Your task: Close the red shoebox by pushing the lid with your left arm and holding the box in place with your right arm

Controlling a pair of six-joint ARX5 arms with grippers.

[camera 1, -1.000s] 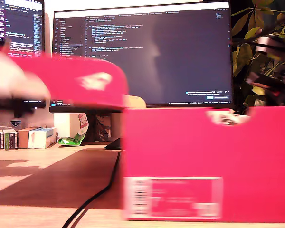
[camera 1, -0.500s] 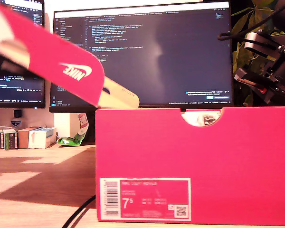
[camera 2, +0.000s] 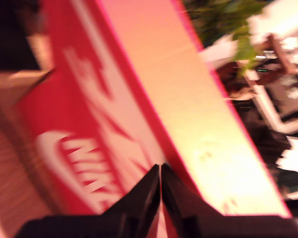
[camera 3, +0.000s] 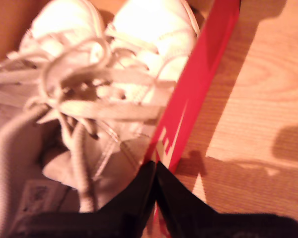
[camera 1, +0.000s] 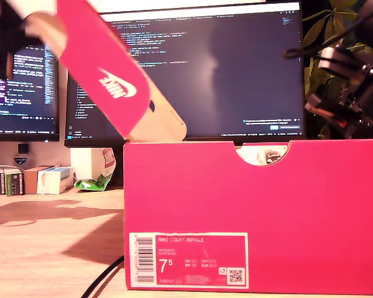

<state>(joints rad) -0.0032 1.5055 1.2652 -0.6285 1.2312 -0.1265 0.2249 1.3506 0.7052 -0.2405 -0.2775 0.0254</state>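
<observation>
Red shoebox [camera 1: 255, 217]: stiff, light cardboard standing on the wooden desk [camera 1: 43, 248] in front of the monitor [camera 1: 193, 68], white shoes [camera 3: 89, 84] inside adding some weight; its hinged lid [camera 1: 105, 74] is raised at a steep tilt toward the exterior view's left. My first gripper [camera 2: 160, 183], jaws together, presses the lid's edge, best pushed near that free rim; my second gripper [camera 3: 154, 178], jaws closed, looks pinched on the box's side wall, a fair hold to stop sliding

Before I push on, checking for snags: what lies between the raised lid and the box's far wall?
White laced shoes fill the box under the raised lid, as the second wrist view shows.
</observation>
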